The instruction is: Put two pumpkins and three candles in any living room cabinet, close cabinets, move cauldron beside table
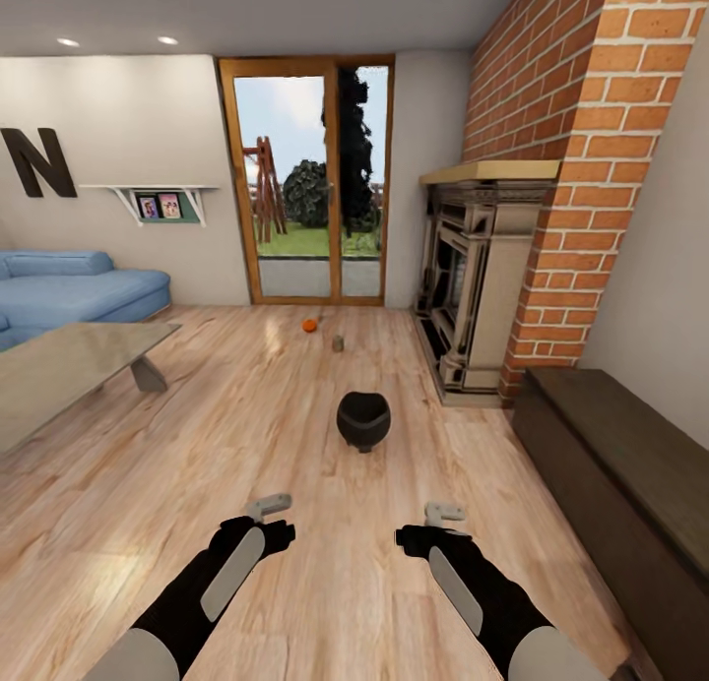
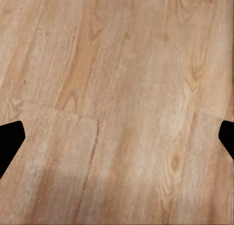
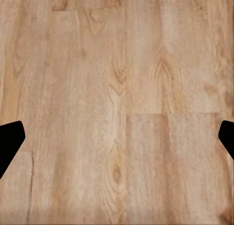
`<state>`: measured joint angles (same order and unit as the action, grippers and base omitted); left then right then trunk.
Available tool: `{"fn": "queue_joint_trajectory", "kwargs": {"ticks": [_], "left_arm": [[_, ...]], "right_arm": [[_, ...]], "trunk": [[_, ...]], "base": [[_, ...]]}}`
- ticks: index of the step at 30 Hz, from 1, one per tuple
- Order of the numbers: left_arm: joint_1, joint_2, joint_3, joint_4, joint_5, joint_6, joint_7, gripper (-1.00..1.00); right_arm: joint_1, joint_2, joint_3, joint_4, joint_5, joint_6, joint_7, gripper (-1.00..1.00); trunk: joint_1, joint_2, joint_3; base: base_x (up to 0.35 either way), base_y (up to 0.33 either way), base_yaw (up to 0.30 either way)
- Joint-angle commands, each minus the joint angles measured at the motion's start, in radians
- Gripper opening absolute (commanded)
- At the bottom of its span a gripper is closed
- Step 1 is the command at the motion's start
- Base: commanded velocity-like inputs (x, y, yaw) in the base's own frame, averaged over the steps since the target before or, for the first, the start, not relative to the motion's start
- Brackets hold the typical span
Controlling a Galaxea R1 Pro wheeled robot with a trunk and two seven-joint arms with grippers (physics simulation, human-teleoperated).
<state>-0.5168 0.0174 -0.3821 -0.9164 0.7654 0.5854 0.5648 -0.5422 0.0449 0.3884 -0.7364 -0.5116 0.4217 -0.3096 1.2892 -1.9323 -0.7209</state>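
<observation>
Pale wood planks run across the whole floor (image 1: 246,435), their grain clear underfoot. On the far wall a wood-framed glass door (image 1: 307,179) looks out on grass, trees and a wooden frame. A red brick chimney breast (image 1: 561,120) rises at the right, with an ornate carved fireplace (image 1: 473,287) under a pale mantel. A blue sofa (image 1: 69,292) sits against the left wall beneath a big dark letter N (image 1: 37,161) and a small shelf (image 1: 162,201) holding pictures. A glass-topped coffee table (image 1: 59,366) stands before the sofa. Two ceiling spotlights (image 1: 116,41) glow.
</observation>
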Motion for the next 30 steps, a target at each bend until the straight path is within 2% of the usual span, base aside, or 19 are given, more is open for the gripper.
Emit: {"fn": "queue_joint_trajectory", "kwargs": {"ticks": [1,8,15,22,30], "left_arm": [[-0.001,0.001,-0.004,-0.002,0.01,0.0,0.01,1.0],[-0.001,0.003,-0.004,-0.001,0.009,-0.001,0.01,1.0],[-0.001,0.003,-0.004,-0.001,0.009,-0.001,0.01,1.0],[-0.001,0.004,-0.004,-0.001,0.009,-0.001,0.01,1.0],[-0.001,0.003,-0.004,-0.002,0.009,-0.001,0.01,1.0]], "right_arm": [[-0.001,-0.001,0.004,-0.001,-0.01,0.002,-0.009,1.0],[-0.001,0.0,0.005,-0.001,-0.01,0.002,-0.009,1.0],[-0.001,0.0,0.005,-0.002,-0.011,0.002,-0.009,1.0],[-0.001,0.001,0.006,-0.002,-0.01,0.002,-0.009,1.0],[-0.001,0.001,0.006,-0.002,-0.01,0.002,-0.009,1.0]], "trunk": [[0.0,-0.001,-0.001],[0.0,-0.001,-0.001],[0.0,-0.001,-0.001],[0.0,-0.001,-0.001],[0.0,-0.001,-0.001]], "base": [[0.18,-0.273,0.003],[0.233,-0.212,0.103],[0.335,-0.021,0.255],[0.343,-0.001,0.08],[0.344,0.0,0.235]]}}
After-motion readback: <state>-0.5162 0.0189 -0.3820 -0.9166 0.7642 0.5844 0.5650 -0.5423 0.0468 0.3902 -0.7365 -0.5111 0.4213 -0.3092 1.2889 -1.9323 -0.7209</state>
